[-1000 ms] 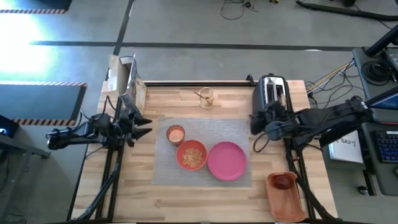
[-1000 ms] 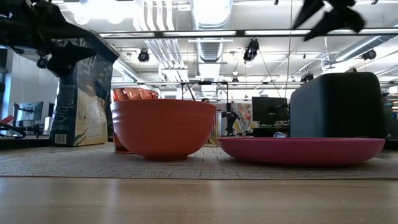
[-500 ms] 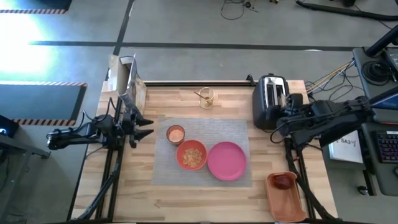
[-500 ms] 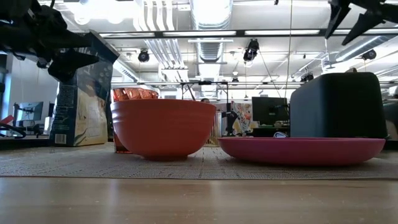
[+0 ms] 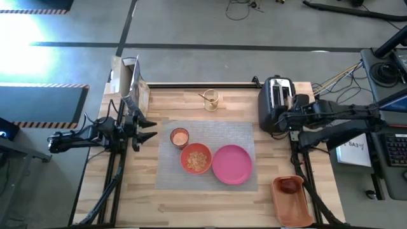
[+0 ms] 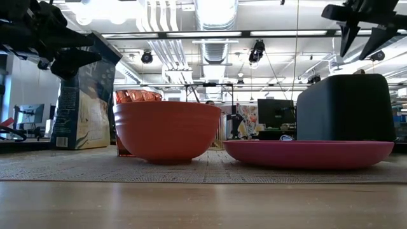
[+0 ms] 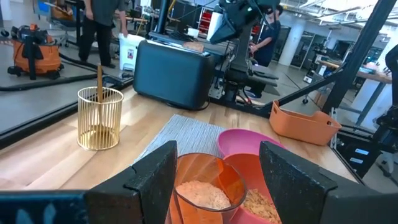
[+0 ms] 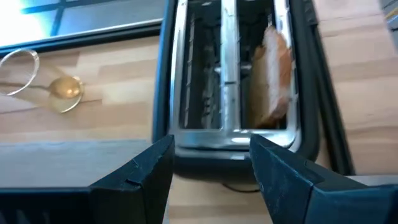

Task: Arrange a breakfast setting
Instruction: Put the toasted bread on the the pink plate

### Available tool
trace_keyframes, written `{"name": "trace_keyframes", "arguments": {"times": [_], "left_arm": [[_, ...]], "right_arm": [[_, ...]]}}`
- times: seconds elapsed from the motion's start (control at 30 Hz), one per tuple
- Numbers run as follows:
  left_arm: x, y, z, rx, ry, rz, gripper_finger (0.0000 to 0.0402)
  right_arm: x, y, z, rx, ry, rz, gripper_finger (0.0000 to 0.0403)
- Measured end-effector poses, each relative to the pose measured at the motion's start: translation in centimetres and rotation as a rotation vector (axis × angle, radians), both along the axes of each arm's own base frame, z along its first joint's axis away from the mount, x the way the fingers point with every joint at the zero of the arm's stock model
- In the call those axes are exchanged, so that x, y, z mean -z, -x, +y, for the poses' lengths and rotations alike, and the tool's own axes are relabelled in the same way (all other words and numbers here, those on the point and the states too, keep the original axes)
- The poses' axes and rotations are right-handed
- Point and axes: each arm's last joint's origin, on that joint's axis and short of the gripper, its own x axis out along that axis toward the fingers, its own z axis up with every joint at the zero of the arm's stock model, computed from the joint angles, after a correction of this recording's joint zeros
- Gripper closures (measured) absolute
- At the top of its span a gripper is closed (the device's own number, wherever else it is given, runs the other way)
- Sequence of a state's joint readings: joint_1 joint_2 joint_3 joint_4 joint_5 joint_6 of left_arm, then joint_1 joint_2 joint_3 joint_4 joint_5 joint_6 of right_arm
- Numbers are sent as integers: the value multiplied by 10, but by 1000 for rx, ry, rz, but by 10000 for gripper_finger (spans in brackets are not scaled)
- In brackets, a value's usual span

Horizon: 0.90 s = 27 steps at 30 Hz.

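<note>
A grey placemat (image 5: 210, 130) lies mid-table and bears the pink plate (image 5: 232, 164), the orange bowl (image 5: 196, 158) and the orange cup (image 5: 180, 137). The gold spoon (image 5: 208, 97) stands in a wire holder at the far side. The toast (image 8: 277, 74) sticks up out of one slot of the toaster (image 5: 275, 102). The apple (image 5: 290, 185) lies in an orange tray. My right gripper (image 8: 211, 168) hangs open above the toaster's near end (image 5: 284, 118), tipped down at the slots. My left gripper (image 5: 150, 128) waits open and level at the table's left edge, short of the cup (image 7: 202, 186).
A cereal box (image 5: 130, 83) stands at the far left corner, close behind my left arm. The orange tray (image 5: 292, 202) sits at the near right corner. Bare wood shows along the table's near edge (image 5: 203, 207).
My right gripper has swung from beside the toaster's left side toward the table's right edge, over the toaster's near end. It has tipped down and rolled, so its fingers now point at the slots. It has stayed open.
</note>
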State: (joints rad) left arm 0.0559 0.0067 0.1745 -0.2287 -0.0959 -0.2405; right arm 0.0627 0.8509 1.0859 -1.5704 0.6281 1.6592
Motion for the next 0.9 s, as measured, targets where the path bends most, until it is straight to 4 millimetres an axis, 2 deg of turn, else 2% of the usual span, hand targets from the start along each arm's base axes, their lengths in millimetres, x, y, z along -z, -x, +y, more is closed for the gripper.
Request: {"name": "trace_keyframes", "arguments": {"times": [0.47,0.9], "left_arm": [[0,0,0,0,7,1,189],[0,0,0,0,8,3,189]], "right_arm": [[0,9,-35,92,18,178,205],[4,10,-49,65,-6,239,204]]}}
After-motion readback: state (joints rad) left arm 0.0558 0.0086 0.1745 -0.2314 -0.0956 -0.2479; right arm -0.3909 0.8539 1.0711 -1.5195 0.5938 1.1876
